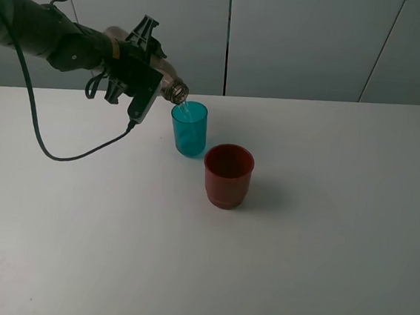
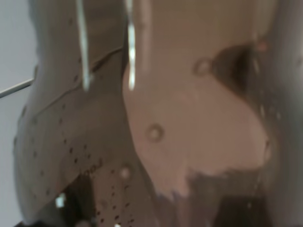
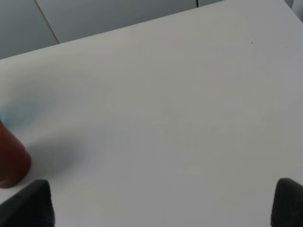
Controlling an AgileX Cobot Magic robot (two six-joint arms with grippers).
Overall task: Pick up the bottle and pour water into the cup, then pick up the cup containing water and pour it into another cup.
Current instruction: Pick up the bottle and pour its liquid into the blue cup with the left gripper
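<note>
In the exterior high view my left gripper (image 1: 139,69) is shut on the smoky-grey bottle (image 1: 171,86). The bottle is tipped nearly flat, its open neck just over the rim of the teal cup (image 1: 189,129). A thin stream of water runs from the neck into that cup. The red cup (image 1: 227,175) stands upright just to the right and in front of the teal one, nearly touching it. The left wrist view is filled by the bottle's wet wall (image 2: 189,123). My right gripper (image 3: 161,205) hangs open over bare table, with the red cup (image 3: 12,158) off to one side.
The cups stand on a white table (image 1: 320,250) with pale wall panels behind its far edge. A black cable (image 1: 61,154) droops from the left arm and loops back up to the gripper. The right arm does not show in the exterior high view.
</note>
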